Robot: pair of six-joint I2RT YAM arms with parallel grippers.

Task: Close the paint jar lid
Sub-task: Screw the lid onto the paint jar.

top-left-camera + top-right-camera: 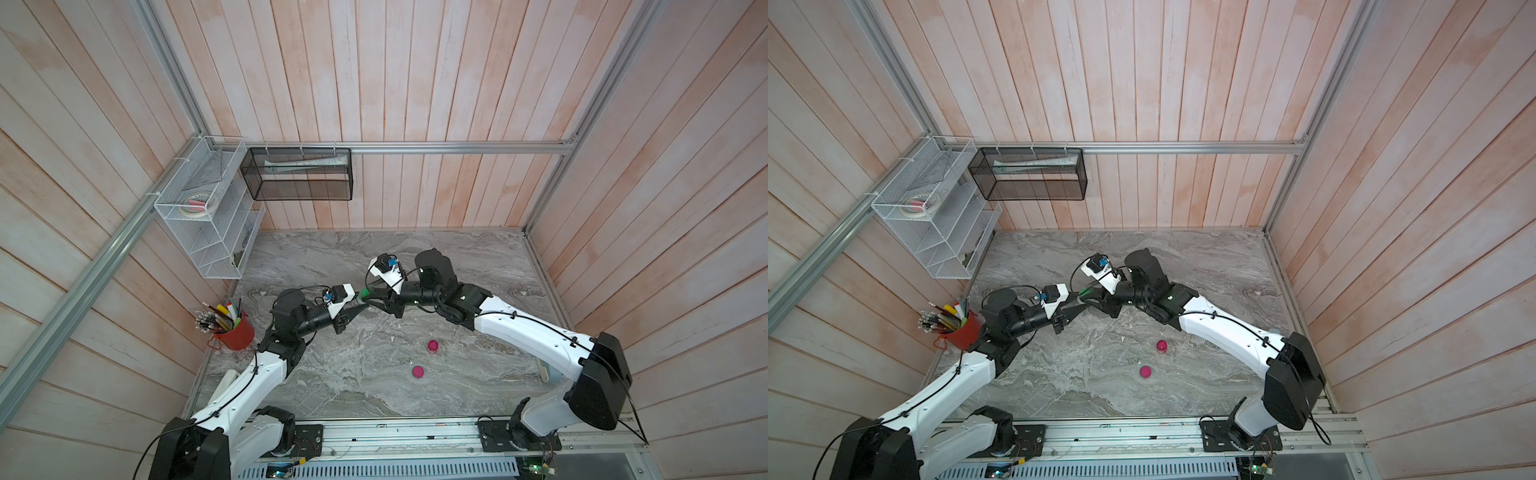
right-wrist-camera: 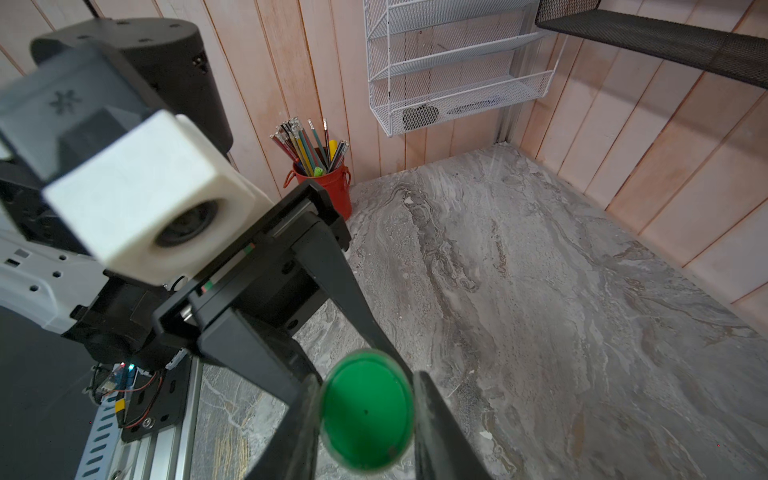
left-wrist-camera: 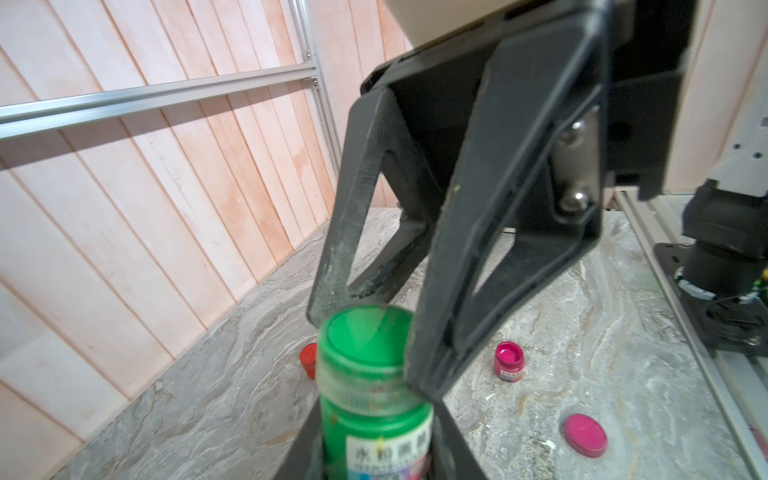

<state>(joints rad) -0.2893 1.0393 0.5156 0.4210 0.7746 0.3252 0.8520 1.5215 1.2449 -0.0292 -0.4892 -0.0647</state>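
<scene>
A green paint jar (image 3: 374, 432) with a white label is held up off the marble table between the two arms; in both top views only a bit of green (image 1: 365, 295) (image 1: 1084, 296) shows. My left gripper (image 3: 376, 453) is shut on the jar's body. The green lid (image 2: 368, 411) sits on the jar's mouth (image 3: 365, 340). My right gripper (image 2: 368, 415) comes from the opposite side and is shut on the lid, one finger on each side of its rim. Whether the lid is screwed down cannot be told.
An open pink jar (image 1: 432, 345) and its loose pink lid (image 1: 418, 371) stand on the table nearer the front. A small red jar (image 3: 308, 359) shows behind the green one. A red pencil cup (image 1: 232, 330) stands at the left wall, below a white wire shelf (image 1: 208, 216) and black mesh basket (image 1: 297, 174).
</scene>
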